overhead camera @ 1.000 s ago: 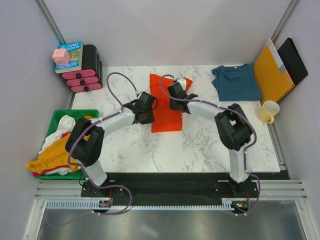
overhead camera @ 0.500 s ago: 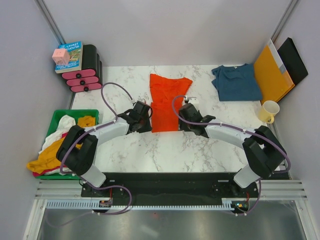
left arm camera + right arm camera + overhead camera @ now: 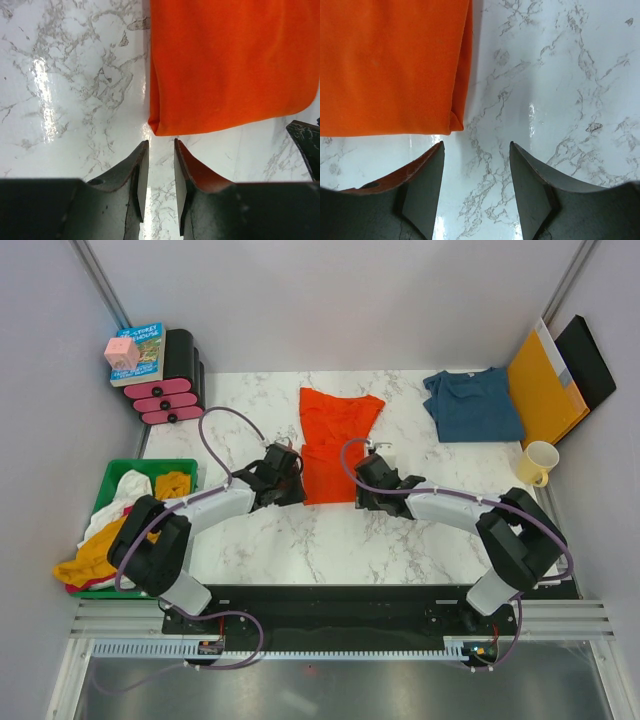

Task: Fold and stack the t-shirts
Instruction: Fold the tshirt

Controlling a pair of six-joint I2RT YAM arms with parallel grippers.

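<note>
- Orange-red t-shirt [image 3: 333, 445]: folded to a long strip, lying flat at the middle of the desk [image 3: 320, 540], one end toward the arms.
- Teal-blue t-shirt [image 3: 472, 405]: lying flat at the far right of the desk, well apart from the orange-red one, just beside an orange-yellow envelope [image 3: 543, 387].
- Left fingers [image 3: 142, 170]: narrowly parted, nothing between them, low over the desk just short of the strip's near left corner.
- Right fingers [image 3: 427, 175]: parted wider, empty, just short of the near right corner.

Bright even light, sharp focus, glare on marble table [image 3: 42, 85]
</note>
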